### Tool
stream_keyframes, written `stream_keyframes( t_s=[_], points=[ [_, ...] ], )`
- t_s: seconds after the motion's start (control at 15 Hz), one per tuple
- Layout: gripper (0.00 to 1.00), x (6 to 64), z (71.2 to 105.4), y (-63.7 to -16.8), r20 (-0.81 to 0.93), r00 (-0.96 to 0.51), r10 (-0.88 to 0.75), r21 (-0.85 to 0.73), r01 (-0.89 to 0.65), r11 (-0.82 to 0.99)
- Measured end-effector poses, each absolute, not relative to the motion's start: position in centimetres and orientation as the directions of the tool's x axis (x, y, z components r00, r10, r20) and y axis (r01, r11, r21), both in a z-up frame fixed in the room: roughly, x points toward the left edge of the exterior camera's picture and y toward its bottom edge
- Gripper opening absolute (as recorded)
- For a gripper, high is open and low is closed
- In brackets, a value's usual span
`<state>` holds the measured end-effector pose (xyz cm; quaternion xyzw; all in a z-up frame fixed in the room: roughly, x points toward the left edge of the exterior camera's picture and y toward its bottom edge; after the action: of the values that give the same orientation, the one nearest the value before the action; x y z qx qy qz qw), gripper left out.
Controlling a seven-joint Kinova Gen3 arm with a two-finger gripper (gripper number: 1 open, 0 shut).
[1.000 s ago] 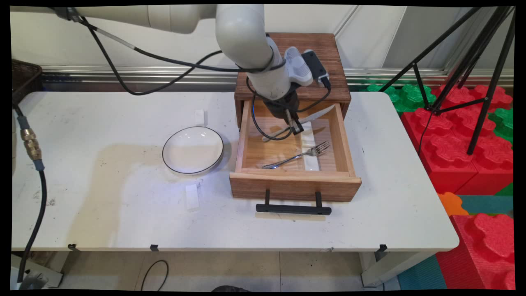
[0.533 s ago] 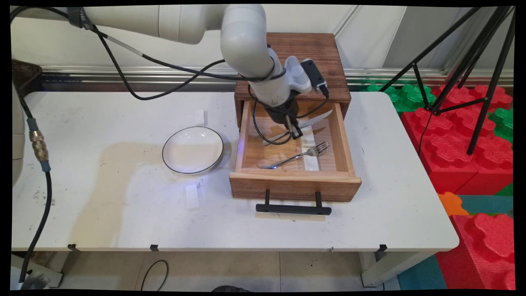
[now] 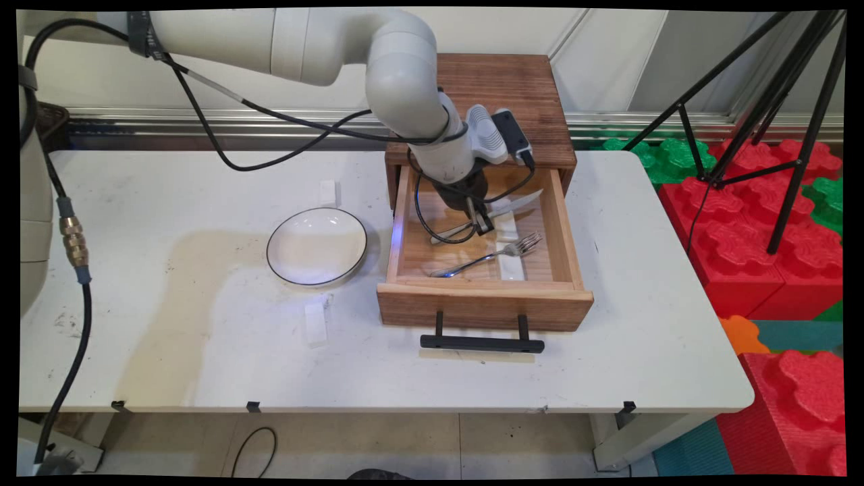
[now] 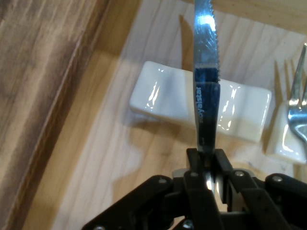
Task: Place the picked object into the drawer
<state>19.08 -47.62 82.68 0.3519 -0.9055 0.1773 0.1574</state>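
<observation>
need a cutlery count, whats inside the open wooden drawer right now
Inside the drawer: a fork lying across a white rest, a second white rest, and a knife clamped in the gripper. The drawer's back, under the cabinet top and the arm, is hidden.

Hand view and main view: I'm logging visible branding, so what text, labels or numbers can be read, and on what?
Knife held in the end effector: dark lettering runs along the blade near the grip, reading "Royalstar".
Main view: no readable text on the drawer, plate or fork.
</observation>
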Motion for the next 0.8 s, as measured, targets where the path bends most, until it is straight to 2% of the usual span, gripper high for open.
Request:
stream_keyframes(
  t_s=[0.53,0.6,0.8],
  points=[
    [0.0,19.4,81.5,-47.8,0.399,-0.717,-0.571,-0.208,-0.678,0.705],
    [1.0,19.4,81.4,-47.8,0.398,-0.718,-0.571,-0.207,-0.677,0.707],
    [1.0,19.5,81.2,-47.8,0.396,-0.721,-0.568,-0.204,-0.673,0.711]
  ],
)
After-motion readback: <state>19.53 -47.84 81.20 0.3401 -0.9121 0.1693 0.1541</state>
